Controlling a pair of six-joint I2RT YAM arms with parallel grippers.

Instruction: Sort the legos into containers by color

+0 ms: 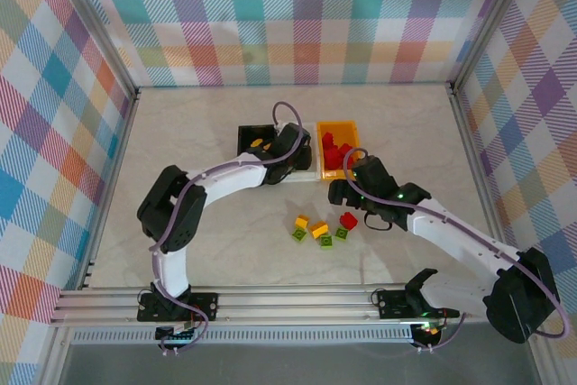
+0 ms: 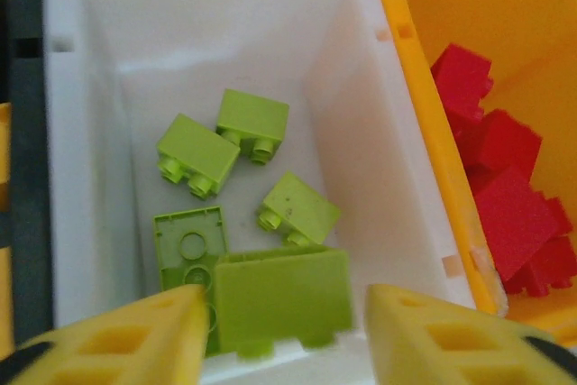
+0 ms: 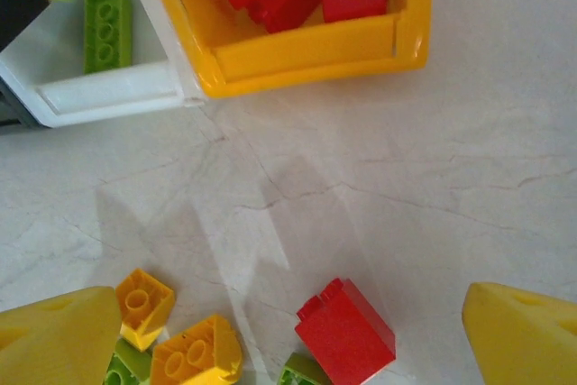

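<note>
My left gripper [image 2: 284, 335] hovers over the white bin [image 2: 361, 114]. Its jaws are open around a blurred lime green lego [image 2: 281, 299], which lies about midway between the fingers with a small gap to each finger. Several green legos [image 2: 198, 155] lie on the bin floor. The orange bin [image 2: 424, 105] beside it holds red legos [image 2: 505, 178]. My right gripper [image 3: 288, 335] is open above the table, over a loose red lego [image 3: 345, 331]. Yellow legos [image 3: 144, 304] and green ones [image 3: 302, 371] lie next to it.
The black bin [image 1: 252, 140] stands left of the white one, the orange bin [image 1: 338, 146] on the right, all in a row at mid table. The loose legos [image 1: 320, 227] cluster in front of them. Bare tabletop lies all around.
</note>
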